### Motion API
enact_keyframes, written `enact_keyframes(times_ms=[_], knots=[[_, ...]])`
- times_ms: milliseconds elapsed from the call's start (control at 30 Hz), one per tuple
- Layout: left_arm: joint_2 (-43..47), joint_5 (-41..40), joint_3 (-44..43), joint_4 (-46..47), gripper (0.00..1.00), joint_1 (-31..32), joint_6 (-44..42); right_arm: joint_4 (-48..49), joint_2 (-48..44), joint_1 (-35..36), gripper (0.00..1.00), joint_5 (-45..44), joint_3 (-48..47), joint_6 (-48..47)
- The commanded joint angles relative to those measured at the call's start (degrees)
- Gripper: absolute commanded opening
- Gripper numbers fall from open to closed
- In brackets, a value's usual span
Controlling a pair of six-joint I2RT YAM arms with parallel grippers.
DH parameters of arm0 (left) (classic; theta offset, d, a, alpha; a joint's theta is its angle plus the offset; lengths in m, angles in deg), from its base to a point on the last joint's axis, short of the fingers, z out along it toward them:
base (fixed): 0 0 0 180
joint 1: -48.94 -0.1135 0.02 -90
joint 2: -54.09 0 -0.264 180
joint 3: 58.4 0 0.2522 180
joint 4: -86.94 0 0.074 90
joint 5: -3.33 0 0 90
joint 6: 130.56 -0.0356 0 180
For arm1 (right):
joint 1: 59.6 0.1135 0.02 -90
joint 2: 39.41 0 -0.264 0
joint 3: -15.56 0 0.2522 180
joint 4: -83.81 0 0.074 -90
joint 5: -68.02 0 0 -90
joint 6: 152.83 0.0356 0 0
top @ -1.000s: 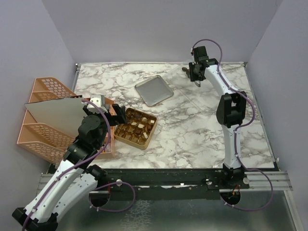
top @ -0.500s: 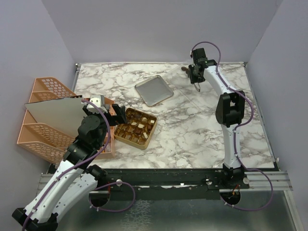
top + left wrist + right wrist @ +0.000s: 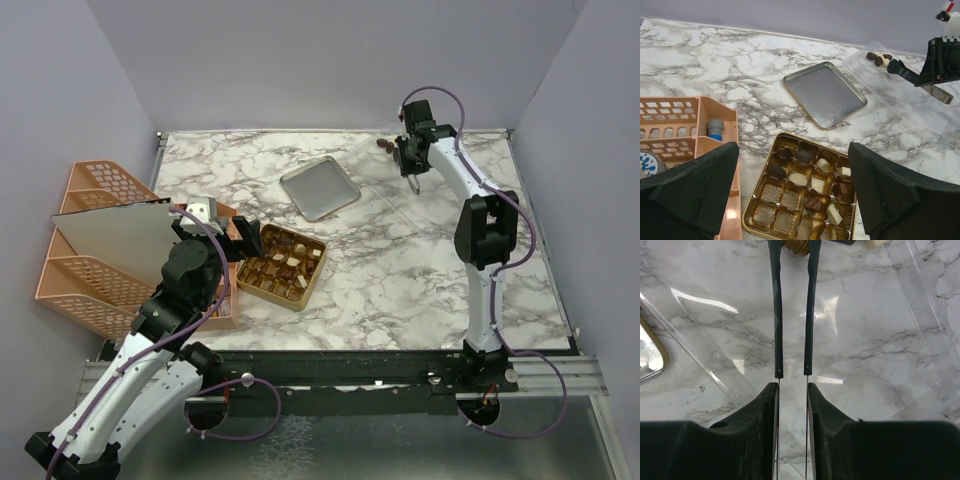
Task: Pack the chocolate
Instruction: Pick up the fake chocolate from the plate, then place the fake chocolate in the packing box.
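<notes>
Left tool, bottom of left-wrist view: fully open, holding nothing, poised just beside the left edge of the tray. Tray sits on the tabletop, centre-left in the top view. Chocolate fills about half its cells; the near-left cells are bare. Beyond it the lid lies inside-up, apart from the tray. Farthest, upper right: loose pieces clustered on a clear sheet, with the right tool reaching in among them. In its wrist view the long prongs stand narrow and parallel either side of a light brown piece at the top edge. The frame cuts off the tips, so I cannot tell whether they pinch it or merely flank it. Risks, as judged: (1) an off-centre pinch on so small a piece could squirt it sideways to skid on the slick sheet and knock its neighbours. (2) Tips pressed low could catch the sheet and drag it, pieces and all. (3) A weak hold could mean a drop on the long carry past the lid. (4) The left tool crowds the tray, so the arms could clash at drop-off. (5) Too hard a squeeze may dent the piece.
</notes>
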Motion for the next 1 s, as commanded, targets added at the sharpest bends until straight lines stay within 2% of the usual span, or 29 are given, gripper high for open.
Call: enact_keyframes(times_ms=[0,267,467,967], knots=[[0.3,-1.4,0.6,1.0,0.99,-0.1,-0.8,-0.4,-4.2,-0.4,0.29,2.1,1.0,0.2],[0.6,-1.8,0.5,1.0,0.99,-0.1,-0.8,-0.4,-10.4,0.5,0.29,6.2,5.9,1.9],[0.9,-2.1,0.6,1.1,0.99,-0.1,-0.9,0.6,-18.9,2.8,0.29,10.5,12.5,3.2],[1.3,-3.1,0.5,0.8,0.99,-0.1,-1.0,2.2,-38.5,19.6,0.29,15.1,26.9,9.0]])
